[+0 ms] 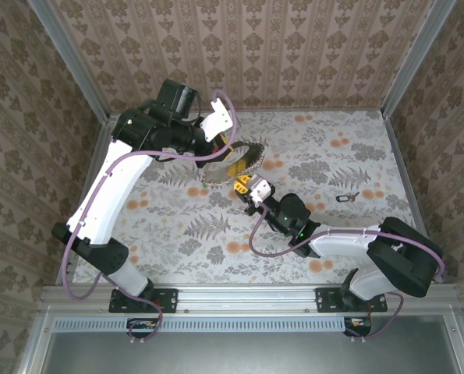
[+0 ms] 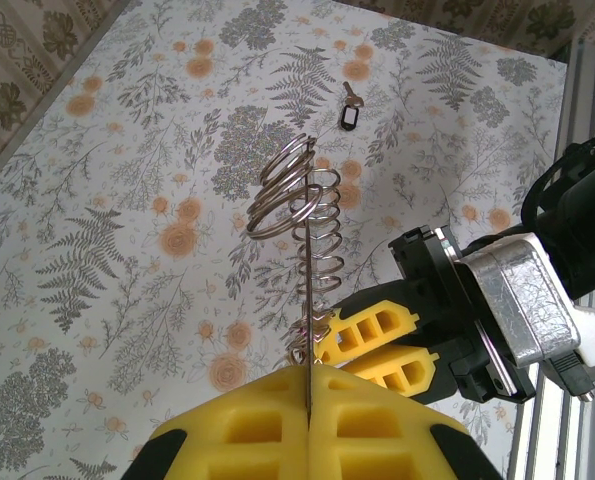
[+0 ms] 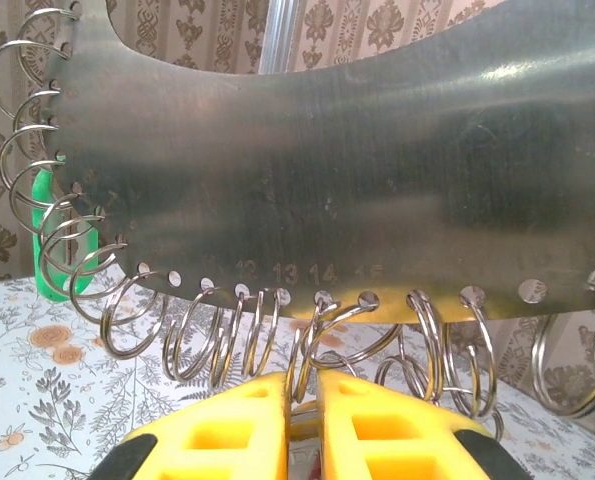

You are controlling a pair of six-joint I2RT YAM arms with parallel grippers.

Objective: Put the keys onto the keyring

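— Up above the table (image 1: 333, 148): clamped tight in the left gripper (image 2: 307, 395), a thin metal plate (image 3: 327, 150) hung with keyrings (image 3: 217, 330) along its lower edge.

— And on the right?

— Just beneath those rings, the right gripper (image 3: 299, 390), fingers nearly together; impossible to tell whether pinching anything. Well apart, flat on the table: one key with a dark tag (image 1: 347, 196).

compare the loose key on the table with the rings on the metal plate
The key lies flat on the table, alone; the rings hang in a row from holes along the edge of the metal plate, off the table. The key has a metal head, a blade and a dark tag; the rings are bare wire loops. Both show silvery metal.
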